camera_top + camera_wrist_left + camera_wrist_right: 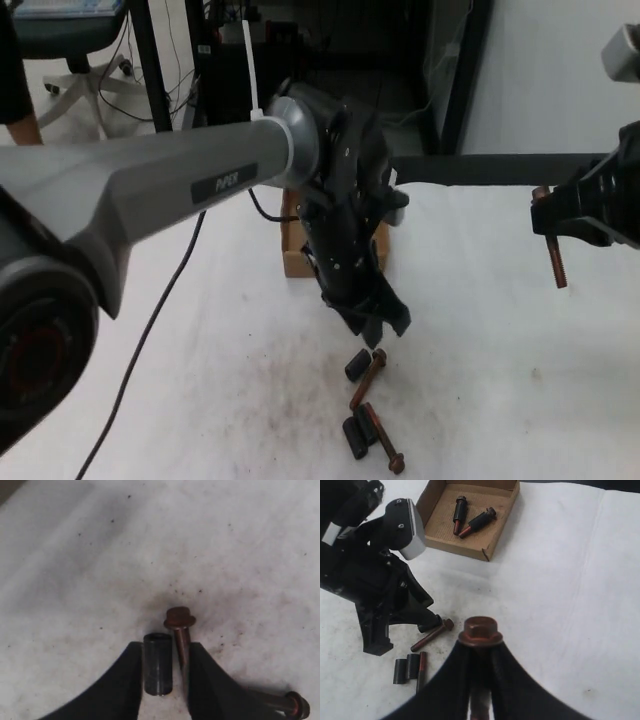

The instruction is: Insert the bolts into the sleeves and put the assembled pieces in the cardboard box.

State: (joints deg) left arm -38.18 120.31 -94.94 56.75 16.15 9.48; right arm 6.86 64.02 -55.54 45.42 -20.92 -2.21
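A: Where's the left hand [165,650]?
B: Low over the counter [75,555], fingers apart. A sleeve [158,664] lies between them, with a loose bolt [181,630] just beside it.
A: And the right hand [481,650]?
B: Raised well off to the side, clamped on a held bolt [480,630], head up, shank hanging down.
A: The box [455,544]?
B: Beyond the left hand, with two assembled pieces [480,521] inside. Two spare sleeves [355,437] and a spare bolt [385,445] lie side by side on the counter nearby.
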